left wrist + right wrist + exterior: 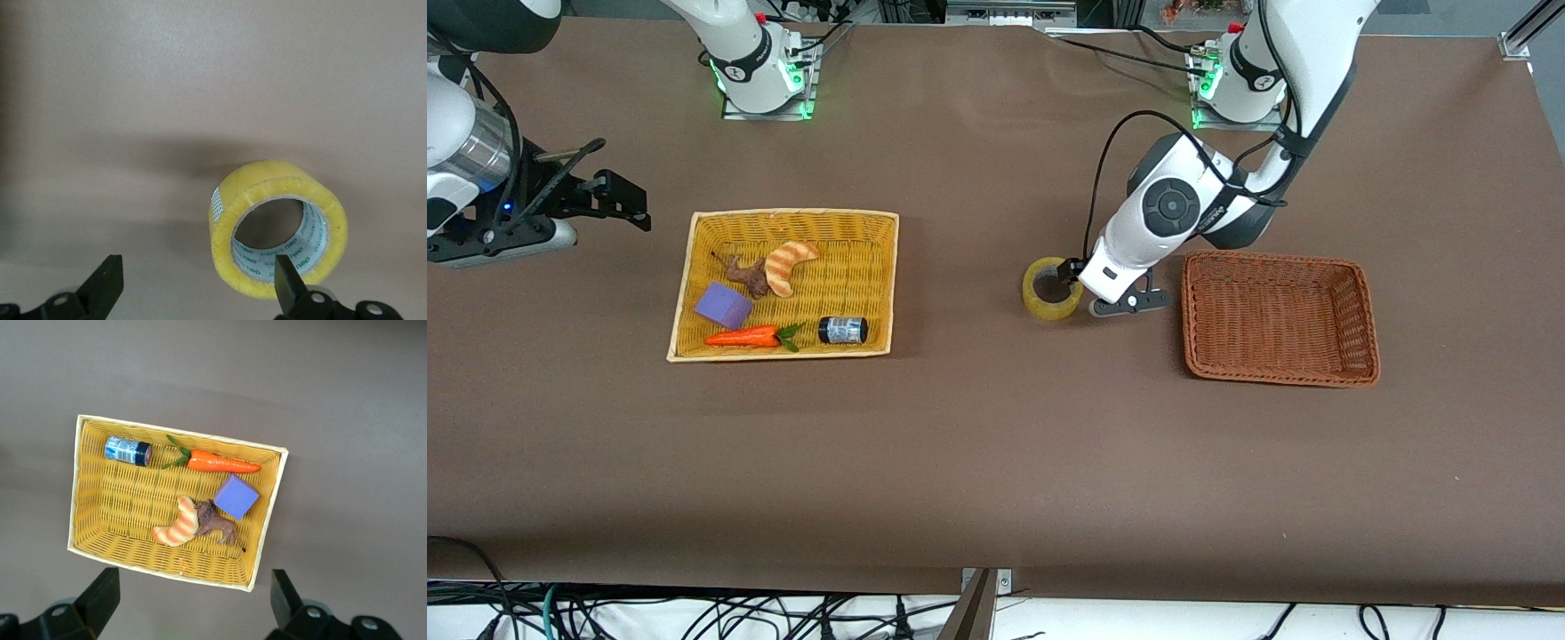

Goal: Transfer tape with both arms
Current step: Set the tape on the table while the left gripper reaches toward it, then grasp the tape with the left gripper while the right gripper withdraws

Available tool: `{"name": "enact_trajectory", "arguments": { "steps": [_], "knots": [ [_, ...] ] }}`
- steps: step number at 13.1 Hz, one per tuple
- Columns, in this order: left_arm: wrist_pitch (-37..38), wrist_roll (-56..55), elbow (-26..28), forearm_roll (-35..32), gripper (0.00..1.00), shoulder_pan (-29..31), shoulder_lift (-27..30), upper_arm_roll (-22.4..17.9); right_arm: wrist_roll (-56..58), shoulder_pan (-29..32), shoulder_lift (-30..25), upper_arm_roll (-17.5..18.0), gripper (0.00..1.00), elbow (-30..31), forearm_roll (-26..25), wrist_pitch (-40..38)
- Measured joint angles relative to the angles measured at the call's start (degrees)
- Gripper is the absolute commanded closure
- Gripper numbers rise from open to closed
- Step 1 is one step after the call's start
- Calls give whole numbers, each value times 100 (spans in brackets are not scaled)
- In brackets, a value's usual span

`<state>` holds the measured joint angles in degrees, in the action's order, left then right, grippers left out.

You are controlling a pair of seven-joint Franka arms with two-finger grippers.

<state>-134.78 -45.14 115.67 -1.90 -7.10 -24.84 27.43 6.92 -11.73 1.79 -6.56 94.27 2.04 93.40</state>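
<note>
**Left claw at the tape roll between the two baskets**

At the right arm's end of the surface (978,462), the right claw (618,200) hangs in the air beside the yellow basket (685,293), over bare brown cloth. Its fingers (100,597) stand spread apart with nothing between them, and the right arm waits there. The right wrist view looks down on the whole yellow basket (263,520).

That basket holds five things. A purple block (724,305) lies toward the right arm's end, with a brown animal figure (747,276) just beside it and a striped croissant (790,264) touching the figure. Nearer to the front camera lie an orange carrot (744,337) with green leaves and, next to it, a small black jar (843,330) on its side.

Toward the middle of the surface, between the two baskets, the tape (1048,290) sits on the cloth, its hollow centre facing up in the front view. The left claw (1074,274) is still above the roll, on the side toward the brown basket. In the left wrist view the claw (199,283) is released: one finger (288,280) shows in front of the tape (267,183) at the hollow centre, the other stands well clear of the roll over bare cloth. Whether the inner finger touches the roll cannot be told.

At the left arm's end, the brown basket (1360,311) lies just beside the left claw, with nothing in it.
</note>
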Motion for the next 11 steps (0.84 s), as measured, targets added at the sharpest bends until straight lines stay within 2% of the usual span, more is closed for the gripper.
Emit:
{"name": "enact_trajectory", "arguments": {
  "steps": [3,7,8,9,10,11],
  "knots": [
    [-353,-774,236,-771,0,-3,-154,157,-2,1,0,22,0,-95,-8,-40],
    [-765,-1555,250,-1600,0,-40,-602,203,-8,20,1,23,0,-95,-68,-50],
    [-842,-1587,250,-1616,7,-43,-669,203,-11,21,1,24,0,-95,-70,-57],
    [-897,-1606,249,-1616,55,-43,-716,203,-11,26,2,24,0,-95,-74,-60],
    [-919,-1614,247,-1616,88,-43,-745,203,-11,35,5,24,0,-95,-96,-62],
    [-927,-1633,242,-1616,100,-43,-754,203,-11,42,7,23,0,-95,-130,-63]
  ]
}}
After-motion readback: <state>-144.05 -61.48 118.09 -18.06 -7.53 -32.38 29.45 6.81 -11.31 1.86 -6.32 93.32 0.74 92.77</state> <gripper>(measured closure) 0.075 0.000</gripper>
